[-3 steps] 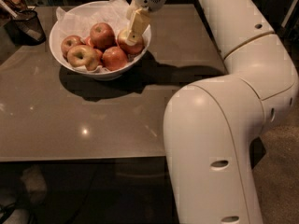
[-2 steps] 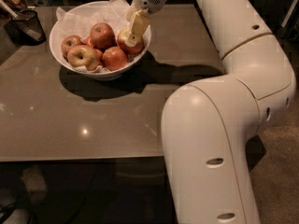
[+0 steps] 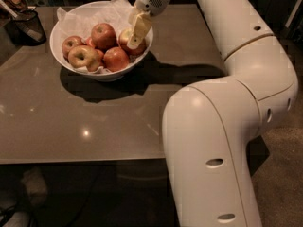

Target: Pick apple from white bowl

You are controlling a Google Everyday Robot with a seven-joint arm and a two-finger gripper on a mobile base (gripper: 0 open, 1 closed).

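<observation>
The white bowl (image 3: 110,73) stands at the table's far left, lined with crumpled white tissue (image 3: 90,17), and holds several apples. The apple (image 3: 125,38), red with a pale patch at its stem dimple, lies at the bowl's right side. My gripper (image 3: 136,32) reaches down from above into the right side of the bowl and sits right at this apple, covering part of it. A dark red apple (image 3: 103,34), another red one (image 3: 116,58) and a yellow-green one (image 3: 84,56) lie to its left.
A small dark mesh cup (image 3: 27,26) stands at the table's far left edge. The brown tabletop (image 3: 94,122) stretches toward the front. My large white arm (image 3: 227,103) fills the right side and overhangs the table's right edge.
The gripper stays at the apple on the bowl's right side. The arm's lower elbow has shifted slightly left. The apples have not moved.
</observation>
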